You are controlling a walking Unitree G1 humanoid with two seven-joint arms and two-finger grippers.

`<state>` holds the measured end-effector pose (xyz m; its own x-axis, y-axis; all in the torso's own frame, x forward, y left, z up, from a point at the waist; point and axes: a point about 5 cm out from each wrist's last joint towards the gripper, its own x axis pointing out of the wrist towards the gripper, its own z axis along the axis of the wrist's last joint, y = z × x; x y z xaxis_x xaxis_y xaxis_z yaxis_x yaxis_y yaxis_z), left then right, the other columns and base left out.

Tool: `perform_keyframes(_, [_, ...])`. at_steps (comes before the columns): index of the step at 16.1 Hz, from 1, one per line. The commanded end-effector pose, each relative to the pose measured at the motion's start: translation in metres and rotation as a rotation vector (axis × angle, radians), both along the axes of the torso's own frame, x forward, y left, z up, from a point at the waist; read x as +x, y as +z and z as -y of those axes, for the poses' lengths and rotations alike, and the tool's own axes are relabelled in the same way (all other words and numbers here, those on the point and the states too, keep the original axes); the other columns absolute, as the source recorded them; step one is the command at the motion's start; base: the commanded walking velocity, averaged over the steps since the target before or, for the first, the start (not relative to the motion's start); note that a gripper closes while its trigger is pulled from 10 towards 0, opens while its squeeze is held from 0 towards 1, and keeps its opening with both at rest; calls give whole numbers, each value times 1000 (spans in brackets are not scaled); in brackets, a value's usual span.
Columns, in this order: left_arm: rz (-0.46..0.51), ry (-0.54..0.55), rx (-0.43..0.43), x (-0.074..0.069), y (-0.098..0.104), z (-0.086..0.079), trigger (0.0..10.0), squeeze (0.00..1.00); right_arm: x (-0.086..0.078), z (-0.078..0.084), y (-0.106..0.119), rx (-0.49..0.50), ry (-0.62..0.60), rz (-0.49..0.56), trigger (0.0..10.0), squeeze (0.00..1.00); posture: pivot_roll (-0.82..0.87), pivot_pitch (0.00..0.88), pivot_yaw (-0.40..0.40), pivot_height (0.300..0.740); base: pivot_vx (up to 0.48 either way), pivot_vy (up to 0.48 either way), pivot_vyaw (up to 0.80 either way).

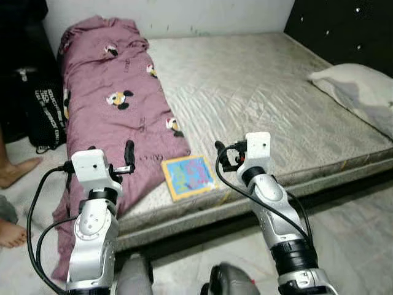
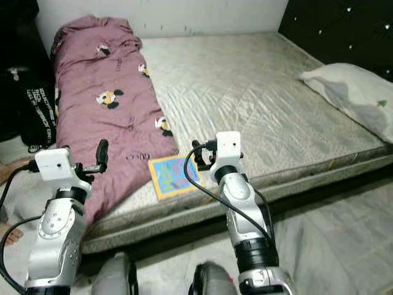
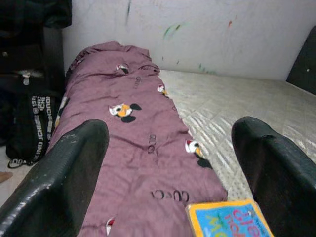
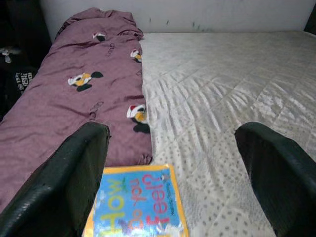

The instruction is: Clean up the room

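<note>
Both grippers, left gripper (image 1: 129, 161) and right gripper (image 1: 220, 157), hover fingers apart on either side of a flat square book (image 1: 188, 176) beside the rumpled purple blanket (image 1: 113, 104) on the quilted mattress (image 1: 258, 92).

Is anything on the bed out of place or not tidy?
Yes. A children's book lies askew near the mattress front edge. The purple blanket is bunched along one side, its end hanging over the edge.

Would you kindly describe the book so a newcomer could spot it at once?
Start at the mattress and go to its near edge, beside the purple blanket. The book lies flat there, just ahead of the right gripper. It is the one bright thing: yellow border, blue cover, title "How Do You Feel?".
</note>
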<state>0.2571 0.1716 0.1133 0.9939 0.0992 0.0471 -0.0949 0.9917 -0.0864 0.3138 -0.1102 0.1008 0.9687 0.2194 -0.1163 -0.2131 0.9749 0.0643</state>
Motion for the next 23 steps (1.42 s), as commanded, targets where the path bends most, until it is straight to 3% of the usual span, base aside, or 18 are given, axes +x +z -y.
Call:
perform_keyframes(1, [3,2,8,1,3,1,10000,0,2,2,2,-10,0,-2,10000,0,-28,11,-62,658,0,0,0])
perform_keyframes(6, [8,-2,-1,-2,5,0,10000,0,2,-2,4,5,37,-2,10000,0,-34,60,-68,658,0,0,0])
perform_keyframes(14, [-1,-3,1,-4,6,-4,10000,0,0,-9,5,28,106,-14,10000,0,-25,70,-76,658,336,0,123])
perform_keyframes(20, [-8,-11,2,-3,5,-4,10000,0,2,-6,3,30,78,-32,10000,0,-25,68,-73,658,413,0,80])
perform_keyframes(23, [-9,-9,2,-2,5,-4,10000,0,2,-6,2,25,70,-34,10000,0,-25,68,-73,658,0,0,0])
